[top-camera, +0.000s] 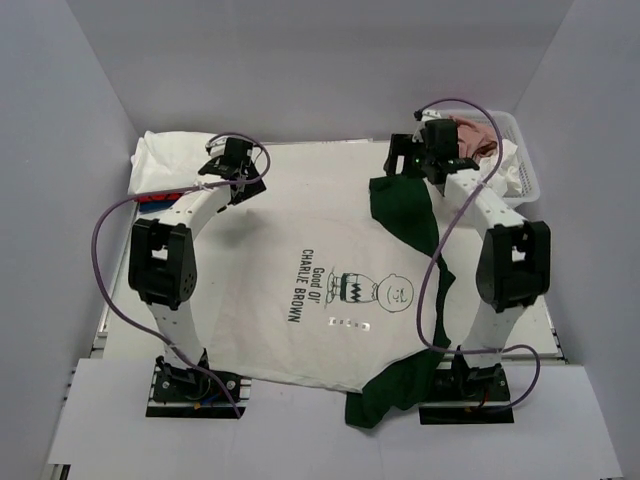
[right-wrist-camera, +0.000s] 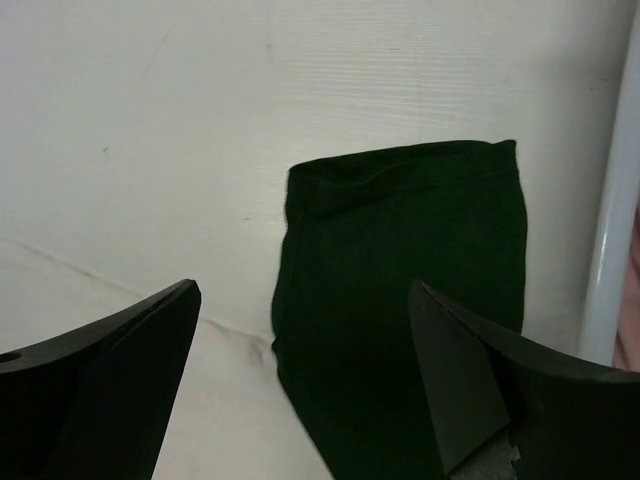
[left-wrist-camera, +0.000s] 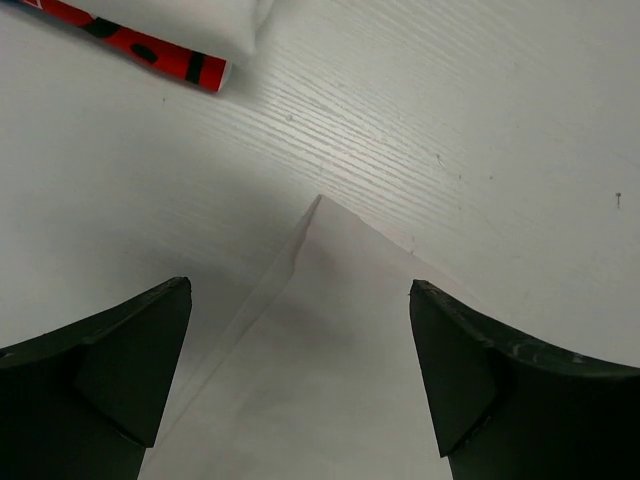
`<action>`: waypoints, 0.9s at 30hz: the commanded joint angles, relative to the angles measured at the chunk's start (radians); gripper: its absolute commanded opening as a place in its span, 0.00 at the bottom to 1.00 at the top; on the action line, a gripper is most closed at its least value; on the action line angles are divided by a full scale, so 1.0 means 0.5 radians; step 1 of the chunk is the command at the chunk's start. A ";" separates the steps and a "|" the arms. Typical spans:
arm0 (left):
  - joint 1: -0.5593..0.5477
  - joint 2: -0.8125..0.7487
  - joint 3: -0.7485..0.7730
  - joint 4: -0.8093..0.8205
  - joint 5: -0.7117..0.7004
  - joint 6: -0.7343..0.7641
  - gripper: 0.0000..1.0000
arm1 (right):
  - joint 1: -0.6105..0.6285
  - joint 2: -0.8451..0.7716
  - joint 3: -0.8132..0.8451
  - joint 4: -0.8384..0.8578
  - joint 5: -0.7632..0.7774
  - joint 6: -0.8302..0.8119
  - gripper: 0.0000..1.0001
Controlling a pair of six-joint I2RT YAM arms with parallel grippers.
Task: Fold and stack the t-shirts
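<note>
Grippers, two: left gripper (top-camera: 232, 165) and right gripper (top-camera: 425, 155), both spread wide and holding nothing, low over the far side of the desk (left-wrist-camera: 450, 100). Charlie Brown tee (top-camera: 300, 250): flat, mid-desk, far edge running left to right between them; its far-left corner points away, centred between the left fingers. Dark green sleeves and collar: part of it, on the right; a squared end lies under the right gripper, the pale edge off to that gripper's left.
</note>
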 commanded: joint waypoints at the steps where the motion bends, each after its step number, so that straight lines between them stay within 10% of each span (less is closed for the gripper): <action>1: -0.020 -0.268 -0.022 0.128 0.122 0.046 1.00 | 0.068 -0.349 -0.158 0.120 -0.016 -0.045 0.90; 14: -0.100 -0.453 -0.755 0.512 1.054 0.344 1.00 | 0.138 -0.843 -0.906 -0.278 0.408 0.605 0.90; 27: -0.041 -0.011 -0.695 0.398 0.700 0.320 1.00 | 0.151 -0.536 -1.177 -0.352 0.279 0.477 0.90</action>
